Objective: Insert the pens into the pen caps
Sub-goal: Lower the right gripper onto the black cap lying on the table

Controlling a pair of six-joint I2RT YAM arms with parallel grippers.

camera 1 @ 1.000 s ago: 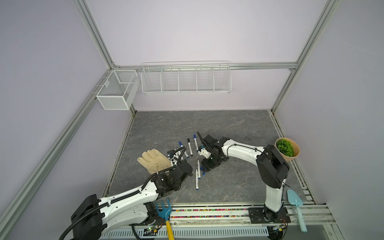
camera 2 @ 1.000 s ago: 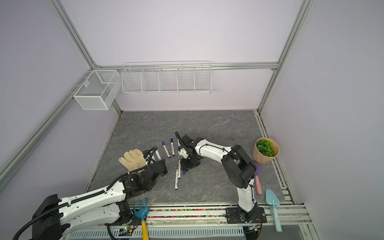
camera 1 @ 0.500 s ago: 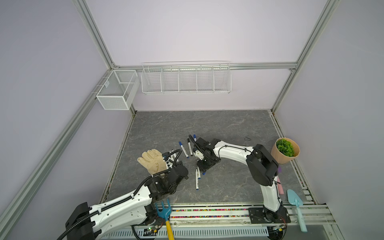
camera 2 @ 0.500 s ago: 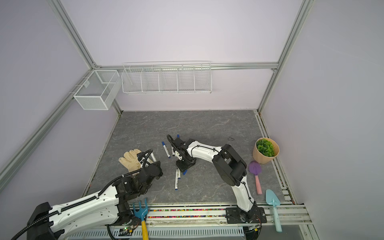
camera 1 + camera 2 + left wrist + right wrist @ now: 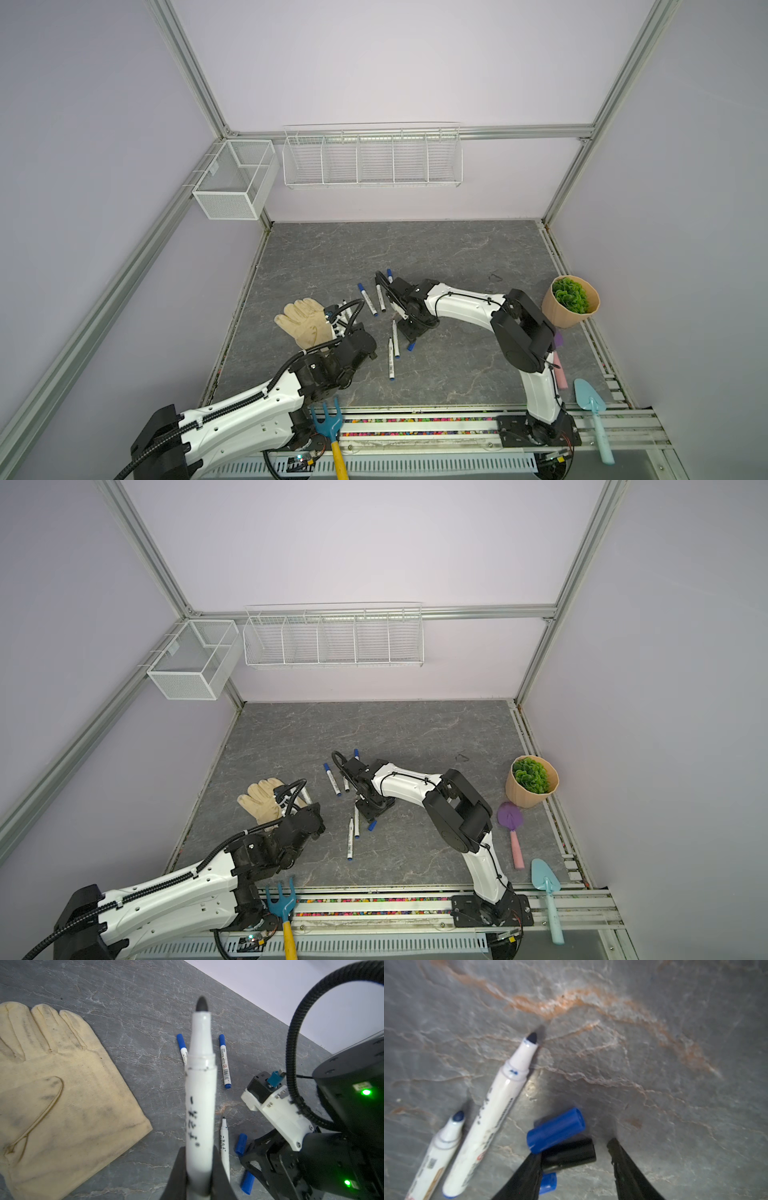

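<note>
Left gripper (image 5: 199, 1169) is clamped tight on a white-barrelled pen (image 5: 200, 1088), its black felt tip bared and pointed out over the counter (image 5: 135, 1012). Right gripper (image 5: 574, 1148) is brought down close to the counter with its jaws partly spread. Nothing is gripped, though a stubby black cap (image 5: 569, 1154) is laid between them, seemingly touching one finger (image 5: 525, 1176). A smooth blue cap (image 5: 555, 1130) is set just beside it, and two uncapped pens (image 5: 500, 1105) are laid near. A soiled cream cloth glove (image 5: 62, 1095) is spread flat beside the held pen. The counter is finished in dark grey stone veined with rust and white, and it is enclosed by pale lilac walls and aluminium rails.
</note>
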